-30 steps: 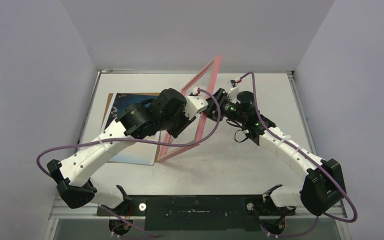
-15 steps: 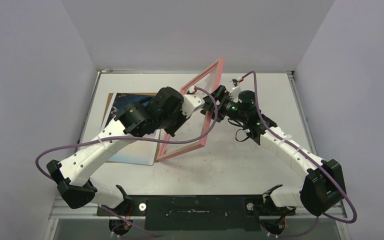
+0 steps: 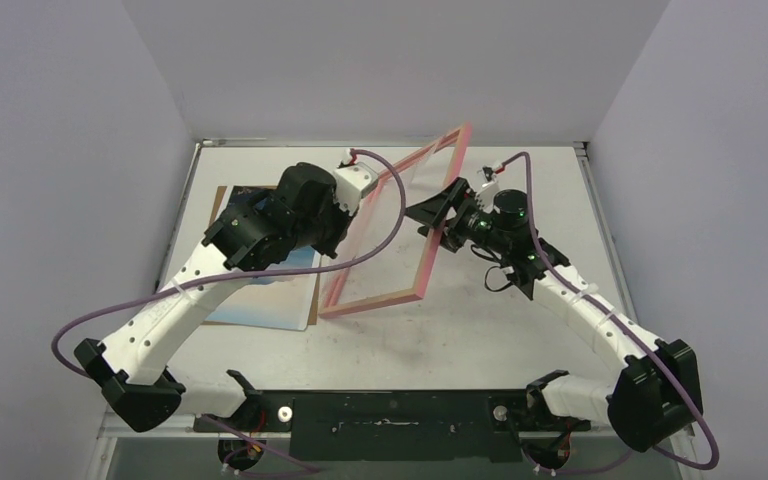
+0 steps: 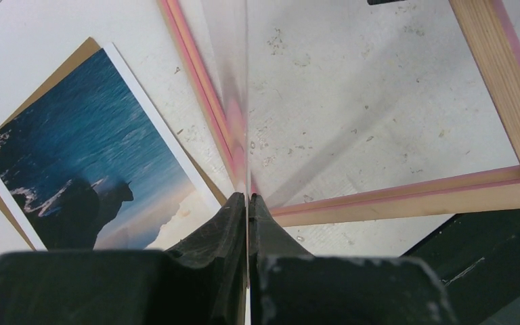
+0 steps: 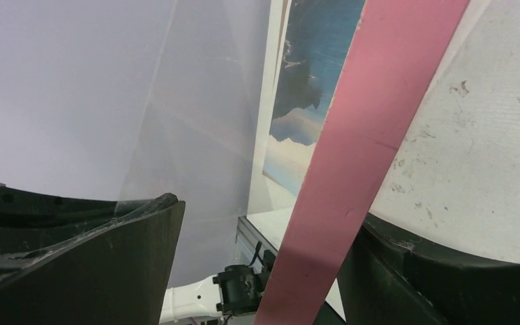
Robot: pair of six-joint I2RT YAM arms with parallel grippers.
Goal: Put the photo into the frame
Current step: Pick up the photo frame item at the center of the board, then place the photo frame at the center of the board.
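White, scuffed table (image 3: 480,330). On its left side a brown board (image 4: 74,61) lies flat, with a blue sea photo (image 4: 88,135) resting on top. Beside them a pink frame (image 3: 375,300) stands tilted, its left rail down at the tabletop.

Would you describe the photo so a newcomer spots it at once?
On the white table's left side, beneath the left arm, lies a brown board. The photo rests on it: deep blue, white-bordered, unlike the tilted, empty pink frame.

Left arm (image 3: 175,310), right arm (image 3: 582,300): white link shells dotted with small holes, black joint housings (image 3: 260,225), black bases (image 3: 140,395). Purple cable (image 3: 56,340) looped beside each arm. Left claw (image 4: 248,200), right claw (image 5: 267,217): matte black wedge fingers.
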